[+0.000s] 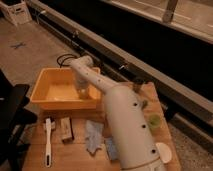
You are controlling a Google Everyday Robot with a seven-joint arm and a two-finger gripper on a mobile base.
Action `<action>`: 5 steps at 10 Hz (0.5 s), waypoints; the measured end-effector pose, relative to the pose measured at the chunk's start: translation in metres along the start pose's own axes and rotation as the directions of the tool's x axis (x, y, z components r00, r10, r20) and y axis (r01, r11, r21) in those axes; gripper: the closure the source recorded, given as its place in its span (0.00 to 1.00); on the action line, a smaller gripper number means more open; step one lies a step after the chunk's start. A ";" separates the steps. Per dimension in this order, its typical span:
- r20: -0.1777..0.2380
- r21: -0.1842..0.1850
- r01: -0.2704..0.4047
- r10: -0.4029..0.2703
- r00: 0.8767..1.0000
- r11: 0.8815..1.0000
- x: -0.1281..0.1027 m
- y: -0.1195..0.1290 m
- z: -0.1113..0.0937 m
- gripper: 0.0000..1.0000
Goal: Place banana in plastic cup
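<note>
Gripper (82, 90) hung over the yellow bin (47, 89), pointing down into its right half; open or closed, couldn't tell. Banana couldn't be picked out. White arm (125, 125) ran back from it across the wooden table (75, 159), covering the middle. Plastic cup (153, 121) stood upright on the table just right of the arm, w/ a dark jar (138, 82) farther back. In front of the bin, L to R: white brush (48, 142), brown block (66, 129), blue-grey cloth (93, 135).

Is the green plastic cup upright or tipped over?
Upright, it seems: the plastic cup stands on the table beside the arm, mouth up. The hand is over the yellow bin.
</note>
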 end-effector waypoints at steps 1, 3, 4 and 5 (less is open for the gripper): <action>0.001 0.000 0.000 0.000 1.000 1.000 0.000 0.000 0.000 0.97; -0.014 0.005 0.009 -0.009 1.000 1.000 -0.001 -0.004 -0.003 1.00; -0.051 0.017 0.020 -0.019 0.999 1.000 -0.001 -0.011 -0.014 1.00; -0.096 0.025 0.029 -0.027 0.995 0.999 0.000 -0.016 -0.032 1.00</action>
